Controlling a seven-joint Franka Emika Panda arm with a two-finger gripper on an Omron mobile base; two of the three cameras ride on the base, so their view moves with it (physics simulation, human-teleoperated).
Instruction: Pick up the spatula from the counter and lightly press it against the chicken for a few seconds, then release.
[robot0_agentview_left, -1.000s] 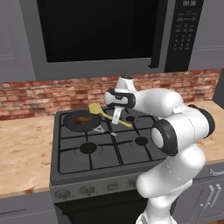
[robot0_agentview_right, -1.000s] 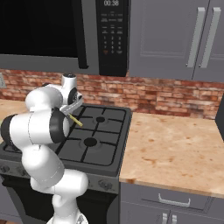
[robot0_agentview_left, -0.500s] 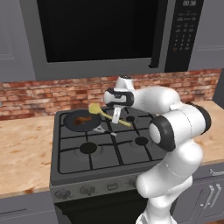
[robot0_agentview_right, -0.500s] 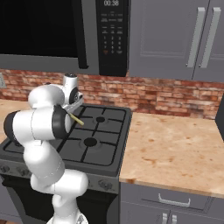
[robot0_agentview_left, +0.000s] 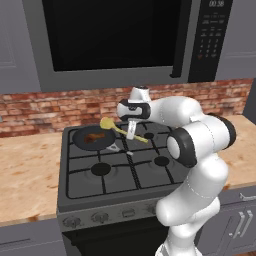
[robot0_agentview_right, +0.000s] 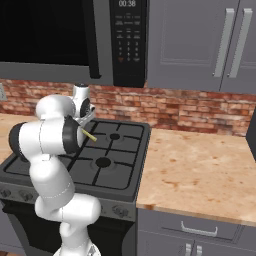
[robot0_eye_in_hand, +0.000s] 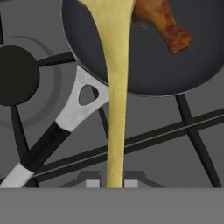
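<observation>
A yellow spatula (robot0_agentview_left: 119, 130) is held by its handle in my gripper (robot0_agentview_left: 131, 135), which is shut on it above the stove's back burners. Its head (robot0_agentview_left: 106, 122) reaches out over the dark frying pan (robot0_agentview_left: 77, 136) on the back left burner. In the hand view the spatula (robot0_eye_in_hand: 116, 100) runs up from between my gripper (robot0_eye_in_hand: 115, 183) over the pan (robot0_eye_in_hand: 192, 65). The brown chicken piece (robot0_eye_in_hand: 165, 24) lies just to the right of it. The spatula head is cut off by the top edge, so contact with the chicken cannot be told. The handle end (robot0_agentview_right: 90, 136) pokes out beside my arm.
The pan's black and silver handle (robot0_eye_in_hand: 57, 127) points toward my hand over the stove grates (robot0_agentview_left: 115, 170). A microwave (robot0_agentview_left: 115, 35) hangs low above the stove. Wooden counters lie to the left (robot0_agentview_left: 25, 170) and right (robot0_agentview_right: 200, 165), with a brick wall (robot0_agentview_right: 190, 112) behind.
My elbow has swung slightly to the left. The hand and the spatula stay almost where they were, over the pan.
</observation>
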